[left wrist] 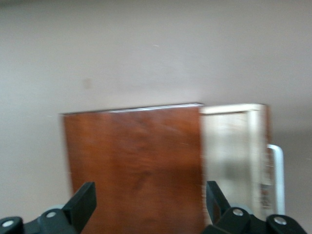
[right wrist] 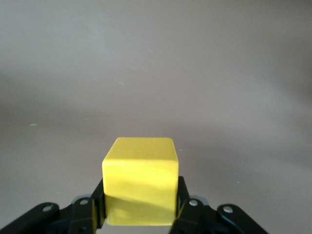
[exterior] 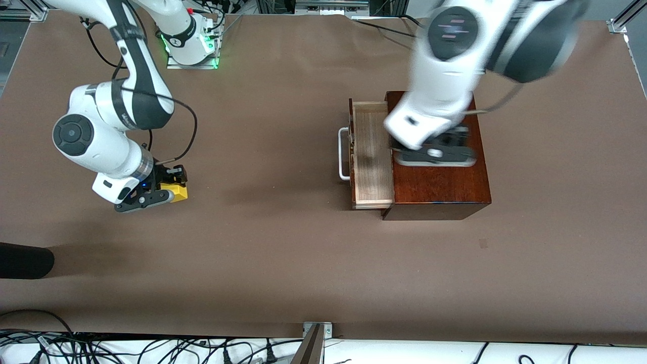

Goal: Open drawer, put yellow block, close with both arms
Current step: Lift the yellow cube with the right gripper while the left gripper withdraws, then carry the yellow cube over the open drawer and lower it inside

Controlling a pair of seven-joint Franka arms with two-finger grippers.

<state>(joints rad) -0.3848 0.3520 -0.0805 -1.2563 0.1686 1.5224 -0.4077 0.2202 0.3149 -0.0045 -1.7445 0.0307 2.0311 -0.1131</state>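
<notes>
The dark-brown wooden box (exterior: 440, 182) stands toward the left arm's end of the table. Its drawer (exterior: 371, 156) is pulled out, and the pale tray is empty, with the white handle (exterior: 343, 154) facing the right arm's end. My left gripper (exterior: 437, 151) is open and empty over the box top; the arm is blurred. The left wrist view shows the box top (left wrist: 136, 161), the drawer (left wrist: 229, 151) and my open left gripper (left wrist: 148, 200). My right gripper (exterior: 164, 192) is shut on the yellow block (exterior: 176, 191), held above the table near the right arm's end. In the right wrist view the block (right wrist: 140, 180) sits between the fingers (right wrist: 97, 204).
The brown table (exterior: 283, 242) spreads between the block and the drawer. A black rounded object (exterior: 25, 263) pokes in at the right arm's end, nearer the front camera. Cables (exterior: 151, 349) run along the near edge. The right arm's base (exterior: 189, 45) stands at the top.
</notes>
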